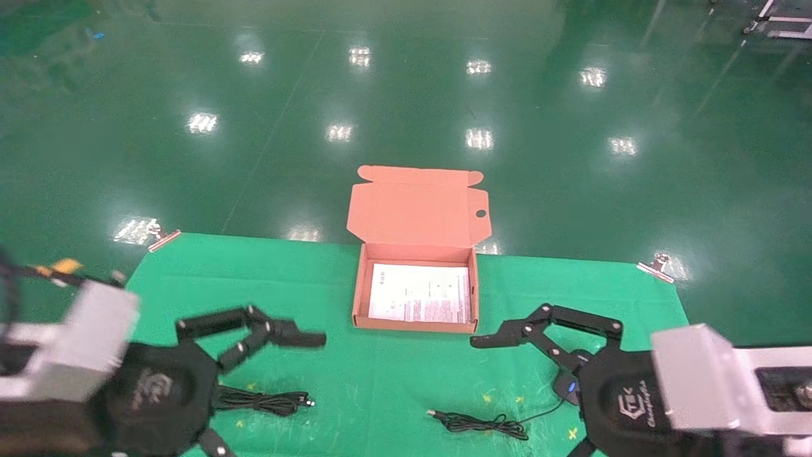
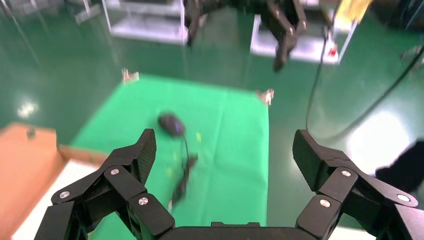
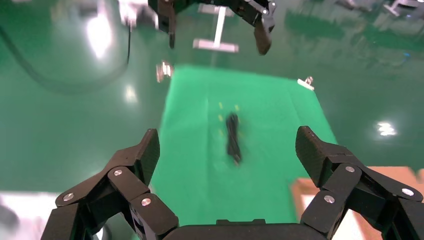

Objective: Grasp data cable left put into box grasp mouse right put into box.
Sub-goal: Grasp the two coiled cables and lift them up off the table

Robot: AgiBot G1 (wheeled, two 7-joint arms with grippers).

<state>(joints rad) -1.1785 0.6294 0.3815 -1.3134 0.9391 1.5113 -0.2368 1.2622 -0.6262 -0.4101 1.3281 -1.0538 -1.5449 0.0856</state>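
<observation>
The data cable (image 1: 263, 401), a tied black bundle, is lying at seven o'clock from the open box (image 1: 415, 325); the mouse (image 1: 566, 386), probably blue-lit, is sitting at four o'clock, half hidden behind the right gripper (image 3: 227, 155). Both it and the left gripper (image 2: 225, 155) are hovering spread, empty, over the green mat (image 1: 380, 381).

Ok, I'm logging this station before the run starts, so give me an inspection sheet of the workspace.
Surface: green mat, clipped at far corners.
Job's things: box open, white sheet inside; data cable near left; mouse near right.
Clutter: nothing seen.
Grippers: left gripper and right gripper open, empty, above the mat.
Cables: mouse cord loose on mat.
Surroundings: glossy green floor.
</observation>
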